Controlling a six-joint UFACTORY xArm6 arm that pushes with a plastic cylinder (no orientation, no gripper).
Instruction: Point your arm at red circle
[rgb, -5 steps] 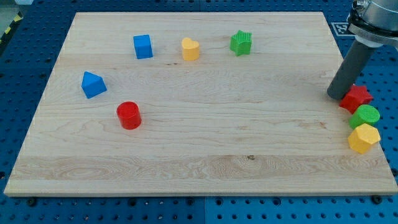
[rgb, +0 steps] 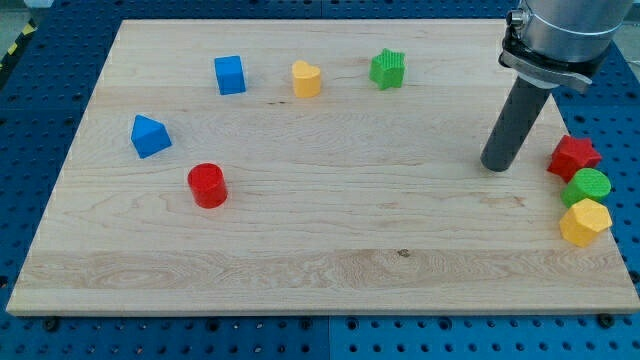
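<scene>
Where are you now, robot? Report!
My tip at the view's right, clear of the red star. Red circle far off toward the view's left. Nothing in the way.

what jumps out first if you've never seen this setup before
The big dark rod coming down from the view's top right catches the eye first; my tip rests on the wooden board, just left of a tight cluster at the right edge: red star, green circle and yellow hexagon. Far across the board, at the view's left, the red circle stands alone below a blue triangle.
</scene>
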